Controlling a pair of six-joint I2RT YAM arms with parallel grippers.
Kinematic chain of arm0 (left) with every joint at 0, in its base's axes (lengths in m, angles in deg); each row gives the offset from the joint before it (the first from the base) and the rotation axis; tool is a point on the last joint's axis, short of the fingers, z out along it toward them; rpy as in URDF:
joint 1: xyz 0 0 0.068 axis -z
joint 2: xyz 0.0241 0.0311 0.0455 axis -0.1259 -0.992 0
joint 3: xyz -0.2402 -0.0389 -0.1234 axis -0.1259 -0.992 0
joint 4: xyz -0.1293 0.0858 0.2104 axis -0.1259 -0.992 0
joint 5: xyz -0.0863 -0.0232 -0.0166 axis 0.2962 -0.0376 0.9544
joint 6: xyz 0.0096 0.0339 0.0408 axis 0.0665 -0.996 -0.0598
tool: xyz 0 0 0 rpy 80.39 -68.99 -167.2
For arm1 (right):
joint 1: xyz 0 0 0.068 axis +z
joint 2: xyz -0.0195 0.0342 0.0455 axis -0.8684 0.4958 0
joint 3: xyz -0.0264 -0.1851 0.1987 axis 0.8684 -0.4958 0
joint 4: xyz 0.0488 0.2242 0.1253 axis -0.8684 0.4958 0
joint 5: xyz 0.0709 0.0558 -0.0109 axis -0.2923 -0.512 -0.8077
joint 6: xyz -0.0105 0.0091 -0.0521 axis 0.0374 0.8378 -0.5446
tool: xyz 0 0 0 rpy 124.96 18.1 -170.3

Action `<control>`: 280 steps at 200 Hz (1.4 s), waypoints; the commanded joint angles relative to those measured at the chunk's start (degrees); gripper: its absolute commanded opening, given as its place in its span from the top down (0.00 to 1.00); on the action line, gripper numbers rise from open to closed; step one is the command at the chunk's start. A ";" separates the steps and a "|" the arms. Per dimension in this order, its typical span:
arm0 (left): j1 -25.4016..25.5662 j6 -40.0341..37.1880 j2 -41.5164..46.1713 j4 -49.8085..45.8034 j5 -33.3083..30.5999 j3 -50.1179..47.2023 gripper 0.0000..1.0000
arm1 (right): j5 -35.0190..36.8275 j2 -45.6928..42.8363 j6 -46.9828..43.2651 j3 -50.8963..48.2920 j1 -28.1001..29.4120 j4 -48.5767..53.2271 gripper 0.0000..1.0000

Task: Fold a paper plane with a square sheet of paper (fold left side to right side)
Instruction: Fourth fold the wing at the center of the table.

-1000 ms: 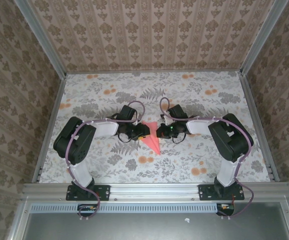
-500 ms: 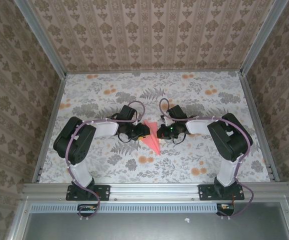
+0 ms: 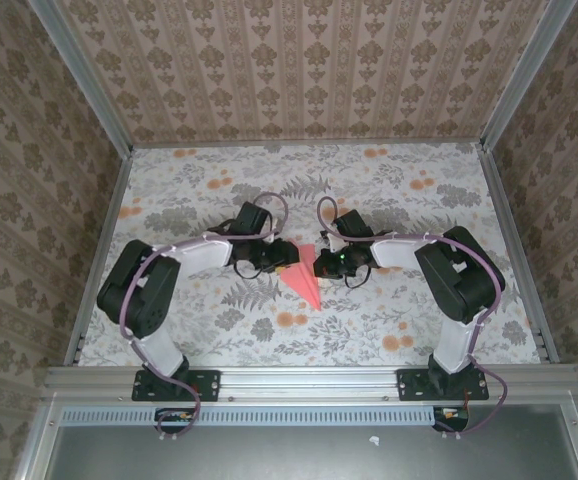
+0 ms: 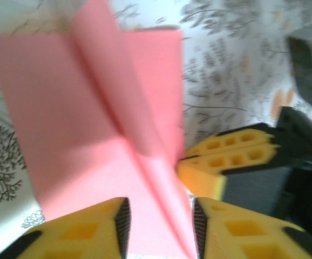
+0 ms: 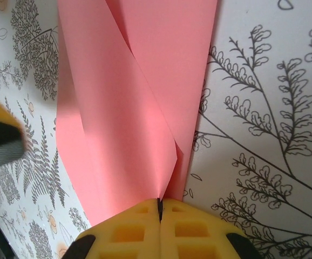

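Observation:
The salmon-pink paper plane (image 3: 304, 283) lies mid-table between both arms, its sharp tip pointing toward the near edge. My right gripper (image 3: 315, 264) is at its right side. In the right wrist view this gripper (image 5: 160, 208) is shut on a raised fold of the paper plane (image 5: 129, 108). My left gripper (image 3: 287, 256) is at the plane's left side. In the left wrist view its jaws (image 4: 160, 226) stand apart, with the paper plane (image 4: 91, 108) and its centre crease running between them. The right gripper's yellow fingers (image 4: 226, 156) show just beyond the paper.
The floral-print tabletop (image 3: 389, 200) is boxed in by patterned walls on three sides. An aluminium rail (image 3: 309, 380) with the arm bases runs along the near edge. Orange flower blotches (image 3: 291, 320) lie just in front of the plane's tip.
The left arm has raised its gripper slightly, its elbow dropping left, and its jaws have narrowed a little. The right gripper has stayed shut on the fold.

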 commanded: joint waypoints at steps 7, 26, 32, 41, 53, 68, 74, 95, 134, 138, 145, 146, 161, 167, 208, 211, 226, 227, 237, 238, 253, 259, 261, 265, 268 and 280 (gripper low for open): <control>-0.18 -1.26 0.61 -0.91 3.63 3.38 0.78 | 3.75 1.52 -1.23 -0.29 0.43 5.45 1.00; 0.35 -0.84 -2.04 0.68 5.42 5.19 0.84 | 3.88 1.73 -1.22 0.07 0.60 5.44 1.00; 0.52 -0.84 -2.92 0.81 5.43 5.80 0.85 | 3.88 1.83 -1.29 0.16 0.71 5.52 1.00; 0.75 -1.00 -4.24 0.89 7.09 6.72 0.86 | 4.04 1.79 -1.34 0.15 0.81 5.67 1.00; 0.97 -1.31 -5.96 0.74 7.35 7.89 0.87 | 4.14 1.71 -1.41 0.19 0.85 5.81 1.00; 1.16 -1.29 -7.71 0.92 7.39 8.51 0.87 | 4.32 1.67 -1.42 0.22 0.86 5.92 1.00; 1.14 -1.28 -8.26 0.87 7.21 8.51 0.87 | 4.36 1.57 -1.50 0.21 0.87 6.05 1.00; 1.24 -1.93 -9.32 -0.01 6.21 8.38 0.87 | 4.37 1.53 -1.45 0.31 0.99 6.28 1.00; 1.16 -3.87 -11.11 -2.72 2.83 8.32 0.87 | 5.23 1.38 -2.20 0.53 1.12 7.57 1.00; 1.16 -3.97 -11.26 -2.91 2.65 8.22 0.87 | 5.33 1.30 -2.15 0.56 1.13 7.59 1.00; 1.09 -4.21 -11.48 -3.56 2.08 8.20 0.87 | 5.37 1.23 -2.28 0.50 1.05 7.72 1.00; 1.13 -4.24 -11.53 -3.65 2.04 8.24 0.87 | 5.37 1.23 -2.29 0.49 1.04 7.72 1.00; 1.07 -4.68 -11.99 -4.47 1.15 8.09 0.87 | 5.52 1.26 -2.30 0.49 1.10 7.83 1.00; 0.97 -4.78 -12.09 -4.68 0.86 7.87 0.87 | 5.47 1.13 -2.32 0.50 1.12 7.86 1.00; 0.54 -5.67 -12.20 -6.09 -0.87 7.23 0.87 | 5.70 0.93 -2.41 0.51 1.13 8.16 1.00; 0.54 -5.67 -12.26 -6.11 -0.94 7.10 0.87 | 5.74 0.98 -2.43 0.56 1.13 8.22 1.00; 0.39 -6.01 -12.15 -6.91 -1.79 6.90 0.87 | 5.90 0.96 -2.47 0.53 1.13 8.19 1.00; 0.38 -6.06 -12.13 -6.91 -1.92 6.84 0.87 | 5.94 0.87 -2.43 0.51 1.13 8.18 1.00; 0.37 -6.35 -12.14 -7.45 -2.64 6.70 0.87 | 5.99 0.64 -2.22 0.39 1.13 7.98 1.00; 0.32 -6.36 -12.12 -7.49 -2.69 6.61 0.87 | 5.94 0.63 -2.17 0.35 1.09 7.94 1.00; 0.28 -6.46 -12.36 -7.41 -2.83 6.04 0.87 | 5.56 -0.06 -1.71 0.31 1.04 6.76 1.00; 0.28 -6.46 -12.53 -7.31 -2.83 5.76 0.87 | 5.26 -0.52 -1.53 0.42 1.00 6.16 1.00; 0.28 -6.40 -12.54 -7.23 -2.90 5.69 0.87 | 5.10 -0.64 -1.38 0.41 0.96 6.04 1.00; 0.28 -6.37 -12.66 -7.09 -2.93 5.48 0.87 | 4.83 -0.96 -1.14 0.60 0.89 5.57 1.00; 0.28 -6.38 -12.76 -7.08 -2.97 5.35 0.87 | 4.66 -1.20 -0.97 0.76 0.87 5.34 1.00; 0.28 -6.36 -12.98 -6.87 -3.32 4.99 0.87 | 4.24 -2.47 -0.64 1.38 0.54 4.68 0.97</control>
